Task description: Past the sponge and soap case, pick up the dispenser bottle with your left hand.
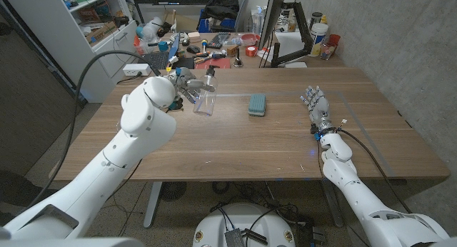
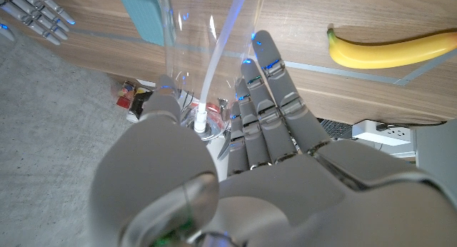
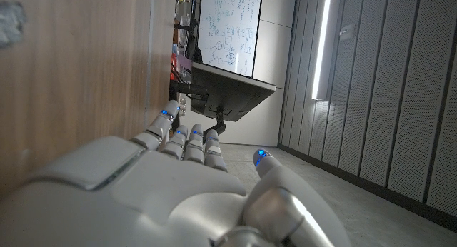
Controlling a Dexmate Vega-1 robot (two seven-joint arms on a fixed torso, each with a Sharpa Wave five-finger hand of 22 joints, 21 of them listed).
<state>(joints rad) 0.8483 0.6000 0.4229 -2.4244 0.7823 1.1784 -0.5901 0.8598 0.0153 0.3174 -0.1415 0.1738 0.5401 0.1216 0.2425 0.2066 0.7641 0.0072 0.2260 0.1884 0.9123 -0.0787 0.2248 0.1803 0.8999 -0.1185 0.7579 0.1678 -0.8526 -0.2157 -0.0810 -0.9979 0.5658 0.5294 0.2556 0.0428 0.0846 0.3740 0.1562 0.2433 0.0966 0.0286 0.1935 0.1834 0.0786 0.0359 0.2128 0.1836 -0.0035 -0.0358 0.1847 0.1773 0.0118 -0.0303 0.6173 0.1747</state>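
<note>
The clear dispenser bottle (image 1: 205, 98) is held upright above the table, left of the teal sponge (image 1: 257, 104). My left hand (image 1: 180, 87) grips the bottle from its left side. In the left wrist view the bottle (image 2: 207, 40) sits between the thumb and the straight fingers (image 2: 265, 97) of my left hand (image 2: 235, 161); the fingers are not curled round it. The sponge (image 2: 143, 15) shows beyond it. My right hand (image 1: 318, 108) waits at the table's right with its fingers straight and nothing in it, and it also shows as the right hand (image 2: 36, 15) in the left wrist view.
A banana (image 2: 389, 51) lies on the table beside my left hand. Cluttered tables with tools, bottles and a monitor stand (image 1: 285, 58) sit behind the far edge. A power strip (image 1: 137, 70) lies at the back left.
</note>
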